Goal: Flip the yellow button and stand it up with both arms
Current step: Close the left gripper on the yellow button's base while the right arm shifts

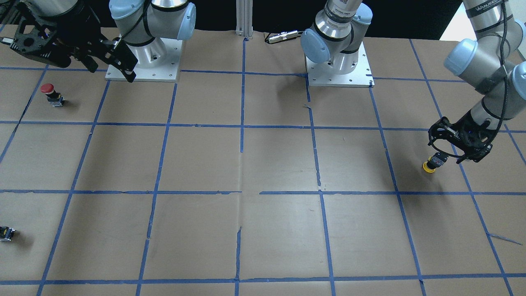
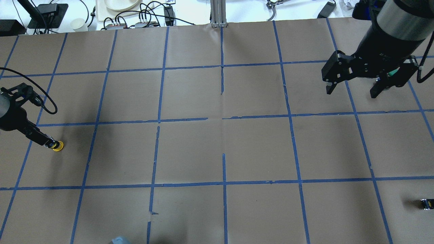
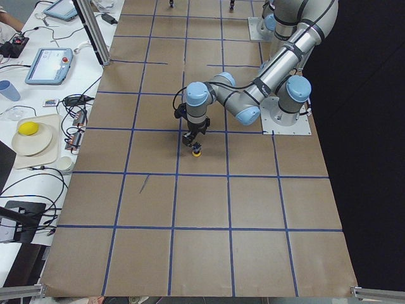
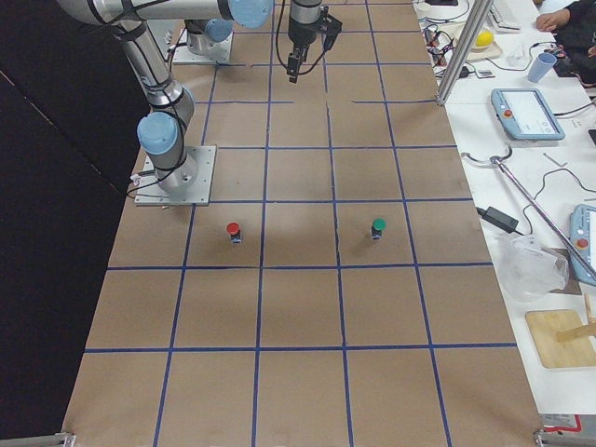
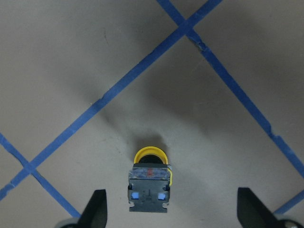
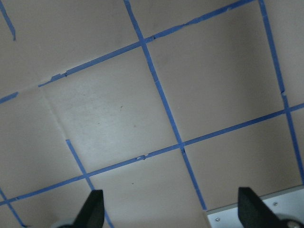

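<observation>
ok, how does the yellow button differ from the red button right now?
Cap: the yellow button has a yellow one, the red button a red one. Pose: the yellow button is cap-down with its block base up; the red button stands upright on its base. The yellow button sits below the open left gripper fingers; the red button stands alone. Same mushroom-cap shape.

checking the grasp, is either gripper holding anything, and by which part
Nothing is held. The left gripper is open, its fingers clear of the yellow button below them; the right gripper is open and empty.
</observation>
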Controlling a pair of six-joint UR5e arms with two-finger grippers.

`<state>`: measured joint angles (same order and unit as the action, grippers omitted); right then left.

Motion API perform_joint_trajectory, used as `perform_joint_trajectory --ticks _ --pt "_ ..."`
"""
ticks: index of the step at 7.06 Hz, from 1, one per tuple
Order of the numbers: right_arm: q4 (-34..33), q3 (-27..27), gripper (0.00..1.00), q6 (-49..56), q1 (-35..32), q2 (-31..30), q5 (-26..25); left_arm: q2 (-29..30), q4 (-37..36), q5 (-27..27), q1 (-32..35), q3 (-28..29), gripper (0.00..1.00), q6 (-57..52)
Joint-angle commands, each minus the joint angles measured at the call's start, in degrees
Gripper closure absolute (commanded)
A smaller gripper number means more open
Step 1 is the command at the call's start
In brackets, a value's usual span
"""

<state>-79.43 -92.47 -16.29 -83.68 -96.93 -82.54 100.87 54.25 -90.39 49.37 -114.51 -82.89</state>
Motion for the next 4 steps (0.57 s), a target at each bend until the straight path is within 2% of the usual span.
perform_joint_trajectory --ticks 1,4 --pt "1.73 -0.17 0.0 -7.96 0.01 -0.1 4.66 1.35 -3.87 0.21 -0.85 -0.88 0.05 -0.95" --pt "1.39 -0.17 0.0 -7.88 -0.07 -0.1 4.84 1.61 -4.06 0.47 -0.85 -2.54 0.08 -0.96"
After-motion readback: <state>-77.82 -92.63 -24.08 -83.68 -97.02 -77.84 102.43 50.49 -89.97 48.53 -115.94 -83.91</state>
